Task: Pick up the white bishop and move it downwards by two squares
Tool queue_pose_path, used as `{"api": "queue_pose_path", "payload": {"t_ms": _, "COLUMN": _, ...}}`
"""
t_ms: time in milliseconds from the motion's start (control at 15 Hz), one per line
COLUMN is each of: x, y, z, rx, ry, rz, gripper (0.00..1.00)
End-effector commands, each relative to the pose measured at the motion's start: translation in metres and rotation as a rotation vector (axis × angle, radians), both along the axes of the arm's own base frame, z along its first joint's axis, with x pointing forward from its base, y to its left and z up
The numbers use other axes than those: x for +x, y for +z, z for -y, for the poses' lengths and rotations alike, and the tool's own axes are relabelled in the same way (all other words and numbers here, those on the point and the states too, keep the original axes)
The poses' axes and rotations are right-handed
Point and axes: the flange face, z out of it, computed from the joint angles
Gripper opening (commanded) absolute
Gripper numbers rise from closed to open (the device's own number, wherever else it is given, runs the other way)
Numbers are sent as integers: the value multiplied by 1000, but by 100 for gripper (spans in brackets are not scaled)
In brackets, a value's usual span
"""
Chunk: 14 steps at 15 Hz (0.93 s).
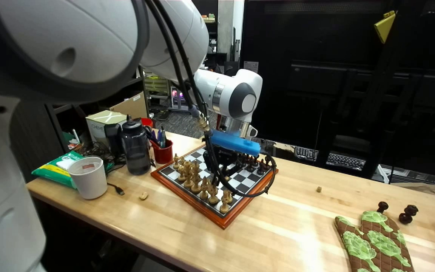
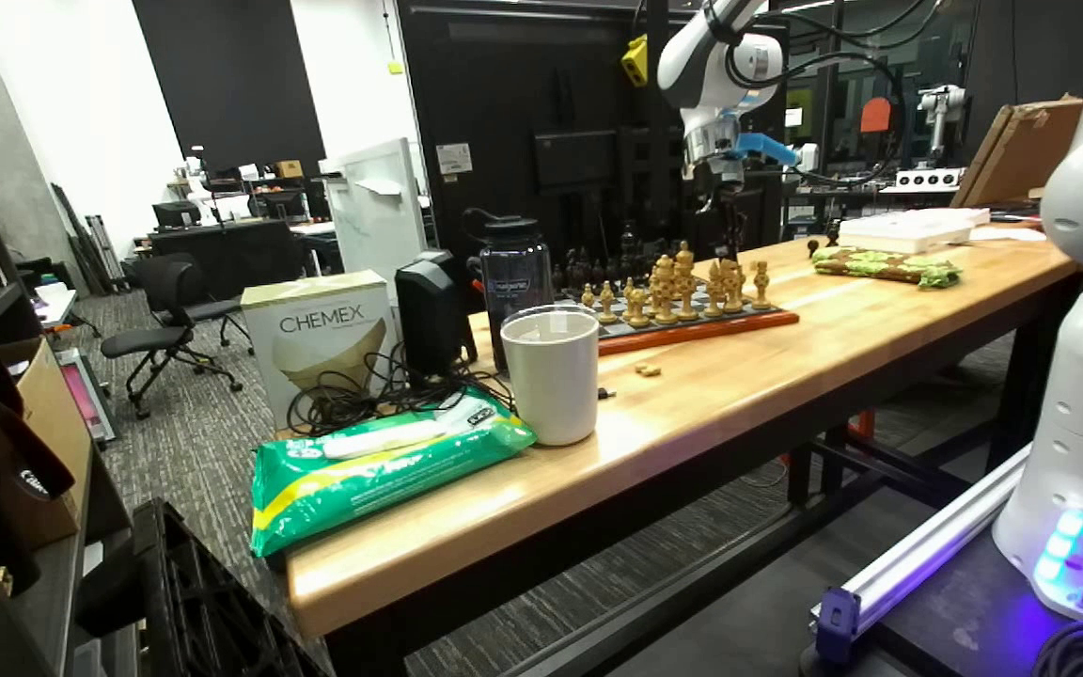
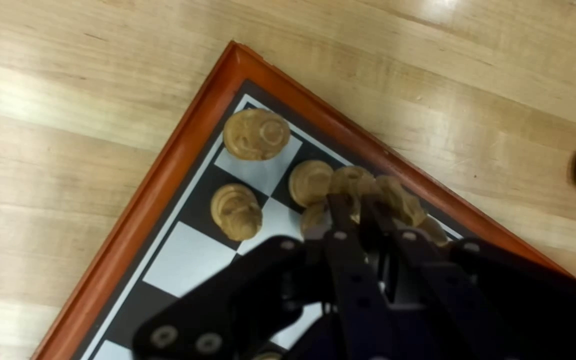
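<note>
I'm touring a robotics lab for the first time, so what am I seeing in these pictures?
It's a white robot arm working over a table. Two pictures come from cameras outside the robot; the third looks down from its wrist. On the table sits a chessboard with tan pieces and dark pieces; also there are a cup, a bottle and a mitt. The end effector hangs by the tan pieces and hides some from the wrist camera, so I can't tell whether it holds one.

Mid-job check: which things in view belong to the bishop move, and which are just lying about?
For the job:
gripper
chessboard
squares
light chess pieces, though which one to move is unclear

Just lying about:
white cup
water bottle
green packet
Chemex box
oven mitt
</note>
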Motion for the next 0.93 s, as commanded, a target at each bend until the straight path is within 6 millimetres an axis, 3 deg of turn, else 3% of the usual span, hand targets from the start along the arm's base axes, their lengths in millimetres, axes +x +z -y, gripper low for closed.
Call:
{"api": "queue_pose_path", "payload": {"t_ms": 0, "x": -3, "y": 7, "z": 1, "rx": -8, "ry": 10, "rz": 13, "gripper": 3}}
{"api": "queue_pose_path", "payload": {"t_ms": 867, "x": 6, "y": 9, "z": 7, "rx": -8, "ry": 14, "rz": 20, "gripper": 3}}
